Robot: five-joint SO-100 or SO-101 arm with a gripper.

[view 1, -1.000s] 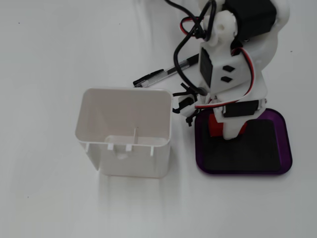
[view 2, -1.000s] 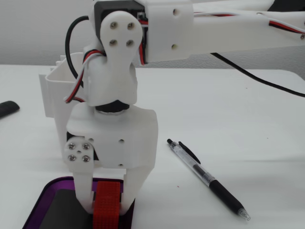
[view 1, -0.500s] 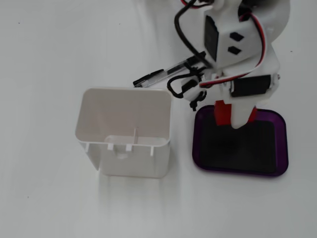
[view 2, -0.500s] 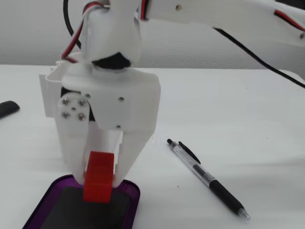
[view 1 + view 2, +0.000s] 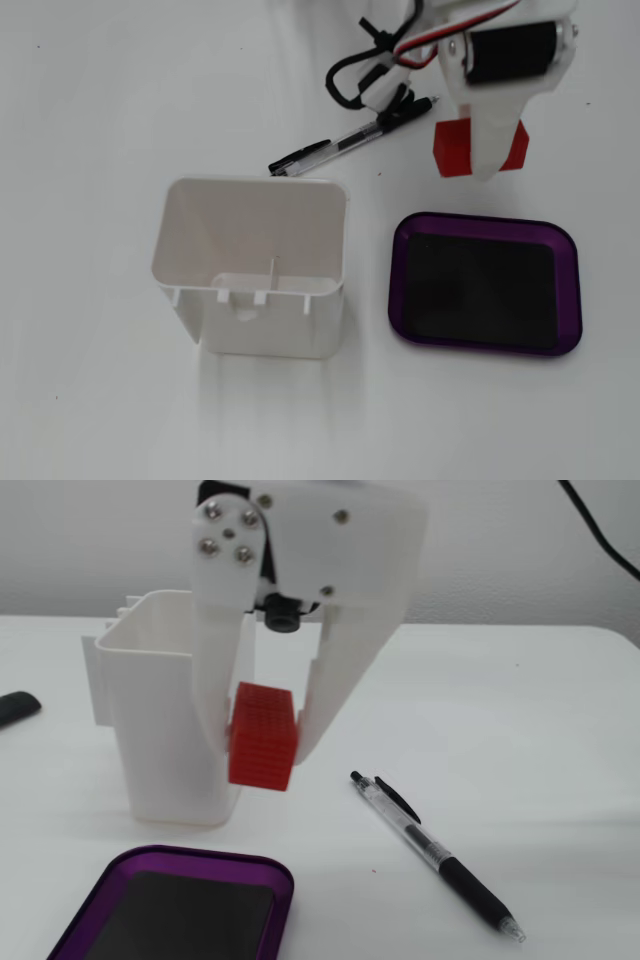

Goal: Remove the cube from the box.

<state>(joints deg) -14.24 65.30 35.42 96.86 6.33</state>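
The red cube (image 5: 262, 737) is held between the white fingers of my gripper (image 5: 262, 742), above the table and outside the box. In a fixed view from above, the cube (image 5: 453, 150) shows on both sides of the white gripper (image 5: 482, 150), just beyond the far rim of the box. The box (image 5: 484, 225) is a shallow purple-rimmed tray with a black floor and nothing in it. It also shows at the bottom of a fixed view from table level (image 5: 140, 858).
A tall white open-topped container (image 5: 255, 262) stands left of the box; it also shows behind the gripper (image 5: 160, 710). A pen (image 5: 345, 143) lies on the white table near the arm's cables, and also shows at the right (image 5: 435, 855).
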